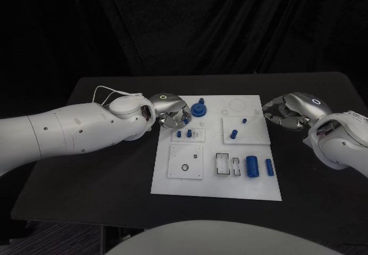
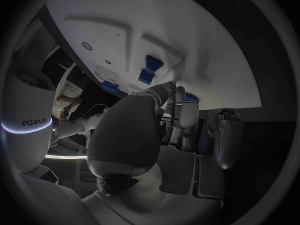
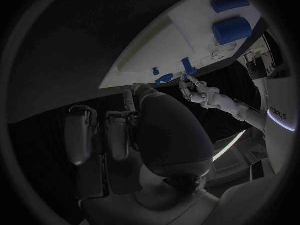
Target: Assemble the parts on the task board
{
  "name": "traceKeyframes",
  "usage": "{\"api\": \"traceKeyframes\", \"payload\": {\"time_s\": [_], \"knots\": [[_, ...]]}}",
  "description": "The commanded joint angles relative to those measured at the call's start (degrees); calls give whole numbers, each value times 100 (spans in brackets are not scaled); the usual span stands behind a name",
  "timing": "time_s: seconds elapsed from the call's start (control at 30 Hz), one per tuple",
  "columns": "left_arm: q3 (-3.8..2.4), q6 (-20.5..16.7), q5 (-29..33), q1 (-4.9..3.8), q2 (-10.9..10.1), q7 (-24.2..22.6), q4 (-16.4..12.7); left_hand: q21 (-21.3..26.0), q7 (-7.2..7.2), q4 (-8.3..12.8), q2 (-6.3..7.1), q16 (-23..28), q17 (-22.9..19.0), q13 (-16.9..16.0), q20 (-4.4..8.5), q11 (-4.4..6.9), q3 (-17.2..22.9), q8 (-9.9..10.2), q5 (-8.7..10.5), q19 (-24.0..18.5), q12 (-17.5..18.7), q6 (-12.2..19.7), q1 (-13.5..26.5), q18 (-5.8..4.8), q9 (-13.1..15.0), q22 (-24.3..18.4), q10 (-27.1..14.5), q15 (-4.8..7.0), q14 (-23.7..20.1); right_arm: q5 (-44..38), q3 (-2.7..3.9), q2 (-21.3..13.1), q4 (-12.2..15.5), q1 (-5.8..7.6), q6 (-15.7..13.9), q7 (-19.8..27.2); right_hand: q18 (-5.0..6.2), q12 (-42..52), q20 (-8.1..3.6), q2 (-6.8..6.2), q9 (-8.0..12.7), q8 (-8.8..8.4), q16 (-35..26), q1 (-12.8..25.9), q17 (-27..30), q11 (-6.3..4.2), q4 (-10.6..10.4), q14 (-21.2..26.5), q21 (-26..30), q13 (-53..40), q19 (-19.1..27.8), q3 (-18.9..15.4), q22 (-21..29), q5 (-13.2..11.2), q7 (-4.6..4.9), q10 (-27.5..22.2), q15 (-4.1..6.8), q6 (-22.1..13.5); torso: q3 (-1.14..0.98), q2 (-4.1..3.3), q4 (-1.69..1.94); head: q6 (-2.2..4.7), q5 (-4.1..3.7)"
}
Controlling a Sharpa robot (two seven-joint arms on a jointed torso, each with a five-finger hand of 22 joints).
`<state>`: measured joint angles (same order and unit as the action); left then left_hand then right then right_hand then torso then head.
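Observation:
The white task board (image 1: 215, 183) lies in the middle of the black table. A round blue part (image 1: 199, 110) stands near its far left corner, with two small blue pegs (image 1: 184, 134) just in front of it. My left hand (image 1: 170, 114) hovers at the board's left edge beside the round part, fingers bent and nearly closed, most likely on something small; the left wrist view shows its fingertips (image 2: 180, 92) close to the board (image 2: 206, 45). My right hand (image 1: 287, 111) hangs at the board's far right edge, holding nothing.
Two more small pegs (image 1: 239, 127) stand on a raised white square at the board's right. A thick blue cylinder (image 1: 251, 166) and a thinner one (image 1: 269, 167) lie near the front right, beside a slotted holder (image 1: 223, 163). Another white square (image 1: 185, 162) sits front left.

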<state>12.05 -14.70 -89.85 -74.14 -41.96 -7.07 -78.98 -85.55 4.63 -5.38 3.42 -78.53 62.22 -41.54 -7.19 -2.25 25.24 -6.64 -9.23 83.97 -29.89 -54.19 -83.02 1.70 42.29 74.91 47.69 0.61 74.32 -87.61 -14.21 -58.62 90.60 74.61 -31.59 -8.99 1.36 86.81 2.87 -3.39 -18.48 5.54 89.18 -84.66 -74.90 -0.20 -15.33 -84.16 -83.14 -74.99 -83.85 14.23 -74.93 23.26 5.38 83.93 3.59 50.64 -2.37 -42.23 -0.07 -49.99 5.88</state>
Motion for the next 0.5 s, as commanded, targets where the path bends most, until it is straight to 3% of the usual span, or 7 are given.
{"api": "traceKeyframes", "payload": {"time_s": [0.03, 0.5], "knots": [[5, 66, -6, 26, 19, -22, -3, 34, 28, -31, -12, 26, -7, 5, 30, 3, -11, -21, 17, 97, 20, -58, 69, -20, 224, 1311, 41, 7, -35, -17, 4, -3, 8, -12, 11, -25, 35, -37, -38, -27, 9, -22, -2, 42, -1445, -13, -14, -564, 6, -1147, -289, 7, -1281, 28, -12, 273, 29, 40, 1, -1, 0, -1, -5], [5, -35, -6, 37, 50, 0, 27, 38, 30, -26, -32, 33, -20, 8, 28, 4, -6, -18, -1, 92, 23, -63, 58, -19, 227, 1309, 56, 3, -46, -17, 4, -11, 12, -12, 29, -39, 35, -37, -38, -27, 9, -22, -2, 42, -1445, -13, -14, -564, 6, -1147, -289, 7, -1281, 28, -12, 273, 29, 40, -2, 1, -3, -1, -13]]}}
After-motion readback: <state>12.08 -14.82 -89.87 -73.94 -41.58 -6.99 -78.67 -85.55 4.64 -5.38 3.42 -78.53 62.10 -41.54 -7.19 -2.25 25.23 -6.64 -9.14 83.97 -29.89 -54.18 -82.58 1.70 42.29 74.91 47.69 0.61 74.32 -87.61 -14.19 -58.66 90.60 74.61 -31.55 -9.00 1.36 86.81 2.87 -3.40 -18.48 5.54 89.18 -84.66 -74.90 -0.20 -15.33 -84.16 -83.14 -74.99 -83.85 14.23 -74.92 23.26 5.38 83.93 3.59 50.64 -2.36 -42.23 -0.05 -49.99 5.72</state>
